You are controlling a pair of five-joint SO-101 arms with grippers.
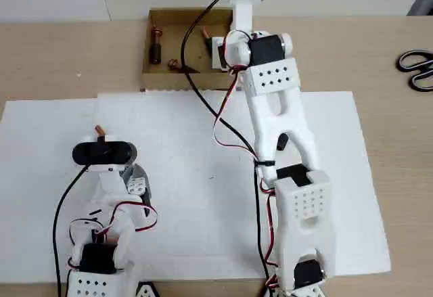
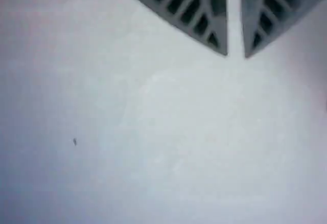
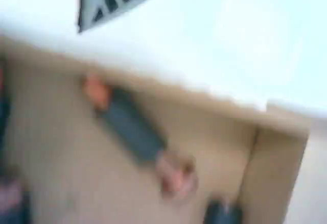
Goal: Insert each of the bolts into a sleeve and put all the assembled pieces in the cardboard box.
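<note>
The right arm stretches across the white sheet to the cardboard box at the far side of the wooden table. The right gripper hangs over the right part of the box; whether it is apart or together cannot be told. Four assembled pieces lie in the box, each a black sleeve with a copper bolt in it: the first piece by the left wall, the second piece near the front wall, the third piece just beside the right gripper, and the fourth piece by the right wall. In the right wrist view a slanting piece lies on the box floor.

The left gripper hangs over the sheet, its jaws drawn almost together with nothing between them. A copper tip shows just past the left arm's black motor; what it is cannot be told. Scissors lie at the table's right edge, well apart from the box
</note>
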